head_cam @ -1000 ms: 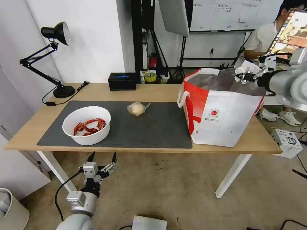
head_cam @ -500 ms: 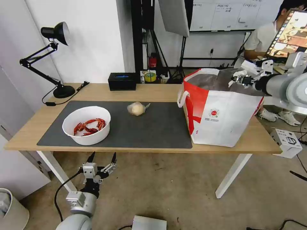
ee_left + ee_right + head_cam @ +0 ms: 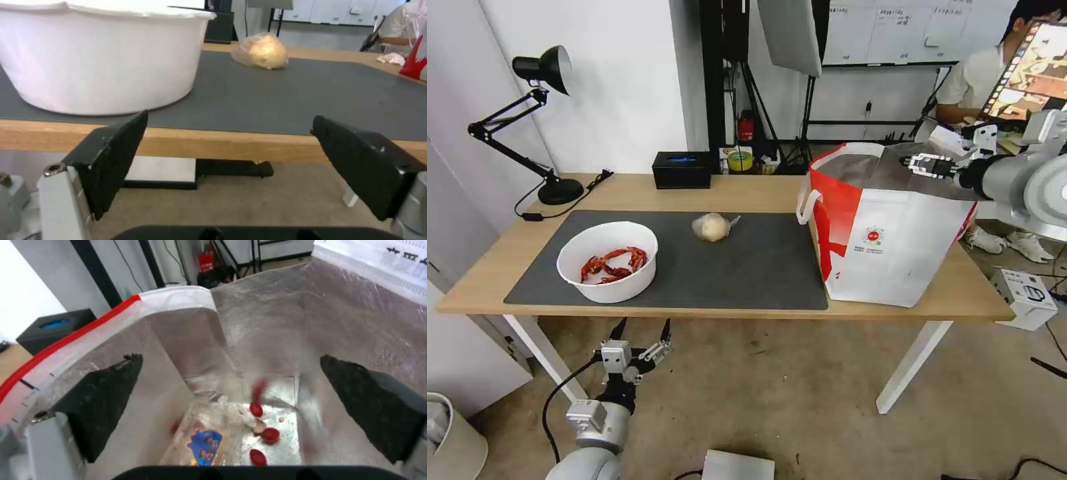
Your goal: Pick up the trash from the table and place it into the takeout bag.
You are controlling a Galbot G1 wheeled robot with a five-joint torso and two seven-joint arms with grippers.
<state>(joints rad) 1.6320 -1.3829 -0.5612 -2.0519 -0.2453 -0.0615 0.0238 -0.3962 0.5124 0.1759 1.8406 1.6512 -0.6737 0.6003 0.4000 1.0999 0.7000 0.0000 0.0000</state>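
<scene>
Right gripper (image 3: 908, 161) hangs over the open mouth of the takeout bag (image 3: 887, 253), fingers spread wide with nothing between them. From the right wrist view the two dark fingers (image 3: 104, 400) flank the foil-lined walls, and down on the bag's floor lie the clear clamshell tray (image 3: 209, 436) with red cherry tomatoes (image 3: 270, 433) and something crumpled and white beside them. The bag stands at the right end of the bench (image 3: 740, 190), its near corner close to the front edge and its left side just past the right border of the dark grey mat (image 3: 760, 267).

On the mat, the white bowl of crayfish shells (image 3: 607, 261) sits near the front left corner, close to the mat's front border. The plastic-wrapped lump (image 3: 712, 227) lies toward the mat's back edge, well apart from both bowl and bag, with bare mat all around it. A black tissue box (image 3: 682, 169) stands at the back edge of the bench.

Left gripper (image 3: 639, 331) waits below the front edge of the bench, beneath the bowl, fingers wide apart and holding nothing.
</scene>
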